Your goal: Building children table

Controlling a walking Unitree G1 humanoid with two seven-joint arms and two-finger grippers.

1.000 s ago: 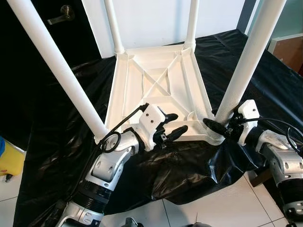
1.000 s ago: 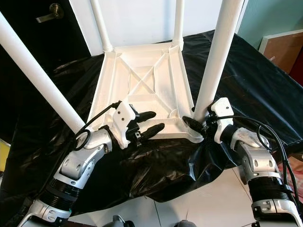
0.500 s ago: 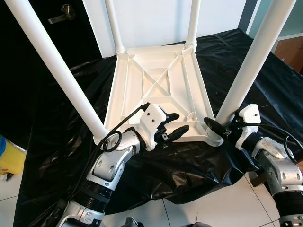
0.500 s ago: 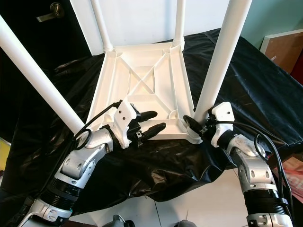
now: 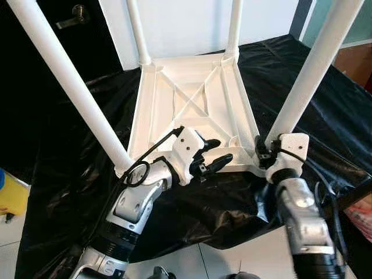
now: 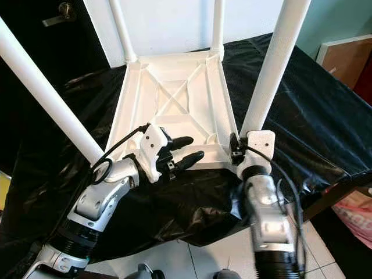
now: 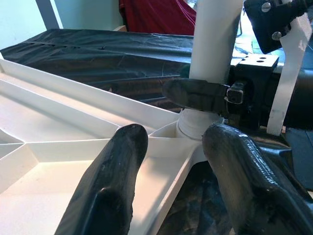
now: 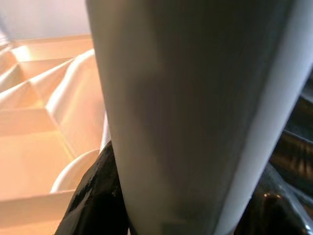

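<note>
White plastic children's table (image 5: 192,110) lies upside down on a black plastic sheet (image 5: 325,110), four white tubular legs up. Right gripper (image 6: 237,150) is clamped round the near-right white leg (image 5: 302,87) at its socket (fingers hugging the tube). Left gripper (image 5: 212,154) hovers spread wide over the table's near edge, holding nothing.
</note>
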